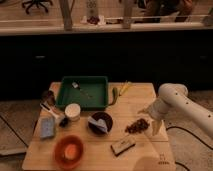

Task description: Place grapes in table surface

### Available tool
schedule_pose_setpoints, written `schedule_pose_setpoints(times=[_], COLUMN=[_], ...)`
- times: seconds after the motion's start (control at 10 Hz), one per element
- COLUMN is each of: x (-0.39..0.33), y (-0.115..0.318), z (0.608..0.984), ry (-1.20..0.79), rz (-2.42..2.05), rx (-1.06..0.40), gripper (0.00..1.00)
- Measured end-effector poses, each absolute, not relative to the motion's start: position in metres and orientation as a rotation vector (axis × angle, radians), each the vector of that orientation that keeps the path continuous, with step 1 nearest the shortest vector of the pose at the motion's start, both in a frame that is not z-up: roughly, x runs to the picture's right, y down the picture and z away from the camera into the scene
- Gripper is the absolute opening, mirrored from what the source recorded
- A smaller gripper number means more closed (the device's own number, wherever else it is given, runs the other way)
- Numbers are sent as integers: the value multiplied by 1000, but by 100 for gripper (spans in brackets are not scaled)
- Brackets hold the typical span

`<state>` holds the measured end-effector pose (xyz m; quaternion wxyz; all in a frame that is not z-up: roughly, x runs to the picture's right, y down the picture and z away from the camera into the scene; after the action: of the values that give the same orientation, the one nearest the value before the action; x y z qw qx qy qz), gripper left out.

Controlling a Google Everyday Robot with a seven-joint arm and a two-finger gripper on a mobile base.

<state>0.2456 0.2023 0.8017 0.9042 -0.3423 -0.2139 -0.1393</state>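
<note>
The grapes, a small lumpy dark reddish cluster, lie on the light tan wooden table surface at its right side, right of the dark bowl with a white utensil. My gripper hangs from the white arm at the table's right edge, just right of the grapes and close against them.
A green tray with a fork stands at the back centre. A white cup, a blue sponge, an orange bowl and a flat light tan block are on the table. A yellow-green item lies by the tray.
</note>
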Motion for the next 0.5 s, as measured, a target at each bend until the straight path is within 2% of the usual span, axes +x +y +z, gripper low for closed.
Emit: schedule_pose_setpoints(times=[0.5], x=[246], y=[203], z=[802], ry=[-442], rz=[-287], rx=[-707], gripper=[80])
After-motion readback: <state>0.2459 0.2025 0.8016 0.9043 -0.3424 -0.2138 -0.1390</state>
